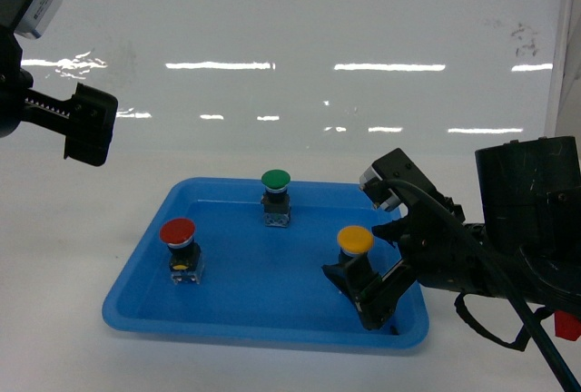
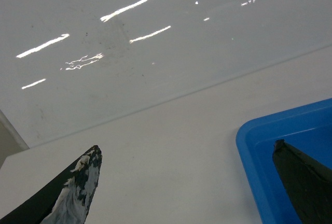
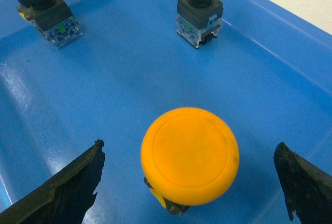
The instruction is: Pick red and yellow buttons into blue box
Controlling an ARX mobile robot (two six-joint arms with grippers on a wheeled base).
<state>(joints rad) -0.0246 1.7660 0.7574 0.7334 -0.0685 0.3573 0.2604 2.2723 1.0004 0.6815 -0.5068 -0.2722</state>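
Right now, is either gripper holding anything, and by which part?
Nothing is held. The right gripper is open around the yellow button without touching it; the left gripper is open over the table.

The head camera looks forward and down over the shallow blue plastic tray (image 1: 136, 301), which both close wrist views share.

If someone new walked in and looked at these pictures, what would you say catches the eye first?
Most striking is the shallow blue tray on the white table, holding three push-buttons: the red button at its left, the green button at the back, the yellow button at the right. The right gripper sits open around the yellow button, its cap filling the right wrist view, while the left gripper hangs open above the table at upper left.
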